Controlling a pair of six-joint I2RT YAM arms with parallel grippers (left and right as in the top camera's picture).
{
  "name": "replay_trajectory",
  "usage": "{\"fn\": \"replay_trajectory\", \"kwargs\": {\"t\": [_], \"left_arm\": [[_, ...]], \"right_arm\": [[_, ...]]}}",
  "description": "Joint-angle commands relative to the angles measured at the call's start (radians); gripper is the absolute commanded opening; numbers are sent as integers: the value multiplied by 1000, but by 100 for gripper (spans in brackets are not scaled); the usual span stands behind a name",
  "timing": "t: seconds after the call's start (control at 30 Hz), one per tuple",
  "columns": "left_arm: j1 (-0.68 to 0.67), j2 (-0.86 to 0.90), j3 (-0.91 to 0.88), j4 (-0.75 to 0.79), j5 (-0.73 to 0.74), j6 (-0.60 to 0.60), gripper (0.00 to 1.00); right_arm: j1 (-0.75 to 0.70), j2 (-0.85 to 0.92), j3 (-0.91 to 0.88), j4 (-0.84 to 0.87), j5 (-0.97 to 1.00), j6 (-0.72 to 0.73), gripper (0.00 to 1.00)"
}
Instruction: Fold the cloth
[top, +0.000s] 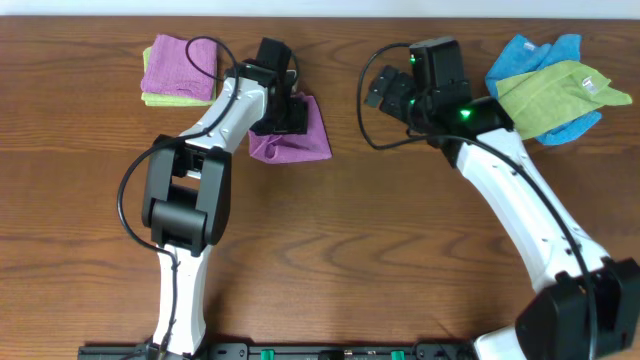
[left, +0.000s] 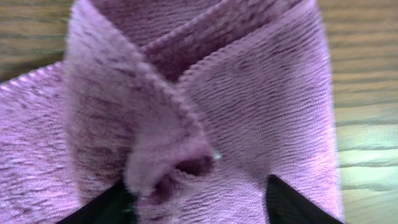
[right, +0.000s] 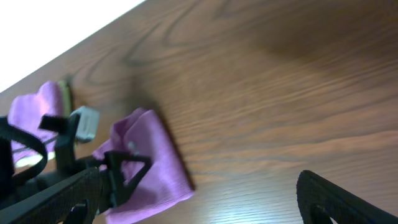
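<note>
The violet-purple cloth lies partly folded and bunched on the table left of centre. In the left wrist view it fills the frame, with two flaps crossing and a bunched fold by the left finger. My left gripper is down over its middle. Its jaws are open, with cloth lying between them. My right gripper is open and empty, apart from the cloth to its left. In the right wrist view its jaws are over bare wood, with the cloth to the left. A white tag shows on the green cloth at the back right.
A folded pinker purple cloth lies on a lime-green one at the back left. A heap of blue and green cloths lies at the back right. The table's far edge is close behind the grippers.
</note>
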Motion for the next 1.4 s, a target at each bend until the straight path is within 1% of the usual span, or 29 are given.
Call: {"fn": "replay_trajectory", "kwargs": {"t": [0.0,0.03,0.1,0.13,0.37,0.63,0.7,0.73,0.77,0.8,0.9,0.97,1.17,1.23,1.37], "left_arm": [[-12,31,10,-20,-71,21,61],[-17,31,10,-20,-68,28,61],[-30,33,10,-16,-58,27,57],[-39,35,10,-15,-44,27,56],[-140,48,10,-20,-13,19,56],[-264,48,10,-37,-16,-41,56],[-286,48,10,-42,-18,-56,60],[-294,48,10,-41,-29,-66,67],[-300,47,13,-42,-53,-71,88],[-302,46,22,-49,-98,-82,95],[-286,42,80,-95,-195,-85,95],[-266,40,135,-132,-231,-85,95],[-183,40,293,-232,-241,-77,95],[-157,40,321,-268,-263,-76,95],[-115,40,333,-364,-356,-74,95]], "right_arm": [[-3,-16,-2,-18,122,-43,99],[-5,-18,-2,-25,132,-43,99],[-10,-19,-2,-33,133,-43,99],[-13,-19,-2,-36,133,-43,99],[-50,-19,-2,-46,133,-58,99],[-114,-19,-2,-90,132,-70,99],[-131,-19,-2,-109,122,-76,99],[-139,-19,-2,-117,109,-84,99],[-148,-19,-2,-126,92,-89,99],[-155,-19,-2,-133,74,-95,99],[-171,-19,-2,-133,21,-108,99],[-175,-19,-2,-134,15,-110,99],[-174,-19,-2,-134,-19,-110,99],[-174,-19,-2,-133,-29,-110,99],[-172,-19,-2,-134,-75,-106,99]]}}
